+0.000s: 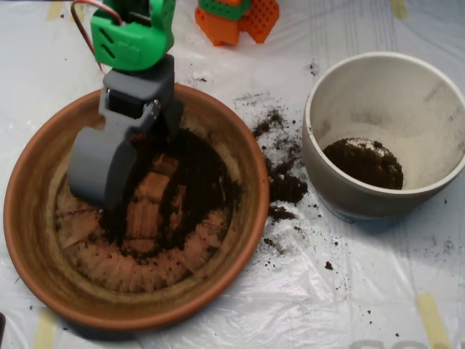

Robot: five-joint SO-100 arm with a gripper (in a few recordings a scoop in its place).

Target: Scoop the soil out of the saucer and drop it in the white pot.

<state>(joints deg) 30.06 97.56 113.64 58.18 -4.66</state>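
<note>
Scoop (109, 171) hovers above the saucer (29, 240), over its left half, grey shells pointing down-left w/ the tip at the edge of the soil (192, 182). Probably positioned there to bite into the pile from its left side. The shells are wide open, but can't tell whether any soil is inside them; the grey body covers its own mouth from above.

Soil in the saucer is a thin patch around centre, w/ bare terracotta streaks through it, so my guess is much of it is already scraped up. White pot (378, 69) stands to the right, just beside the saucer but not touching as far as I can see. It has a small dark mound at the bottom (363, 161), so some transfer looks done. Loose spilled crumbs (283, 178) lie on the plastic sheet (349, 291) btwn saucer and pot, likely along the carry path.

Hidden/cut off: green arm segment (134, 33) runs out the top edge. Orange-and-green block (236, 18) at the top is also cropped, purpose unclear. Soil under the scoop isn't visible. Pic is soft, so fine grains blur together.
</note>
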